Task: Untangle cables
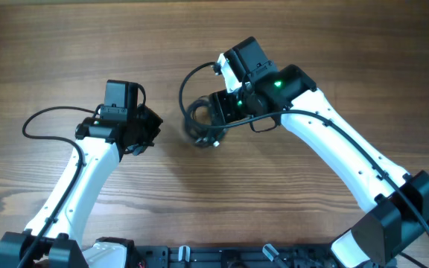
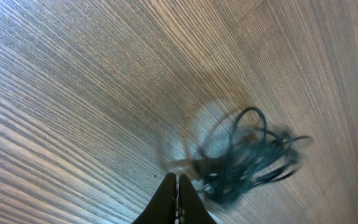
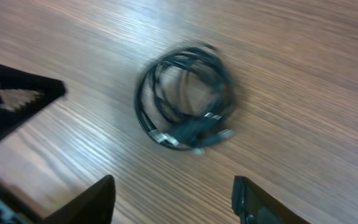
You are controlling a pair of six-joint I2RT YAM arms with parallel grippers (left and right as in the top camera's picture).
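The cables [image 3: 185, 102] are falling towards the wooden table as a small bundle of thin black loops with little plug ends. In the right wrist view they drop away ahead of my right gripper [image 3: 174, 193], whose jaws stand wide open with nothing between them. From overhead the right gripper [image 1: 208, 117] hovers right over the cables [image 1: 197, 135]. My left gripper [image 2: 177, 186] is shut and empty, and the cables [image 2: 244, 155] are just to the right of its tips, blurred. Overhead, the left gripper [image 1: 153, 130] sits a little to the left of the bundle.
A thicker black arm cable [image 1: 185, 82] arcs beside the right wrist, and another [image 1: 47, 115] loops out left of the left arm. The left gripper's dark body [image 3: 11, 106] shows at the left edge of the right wrist view. The arm bases [image 1: 199, 257] line the near edge.
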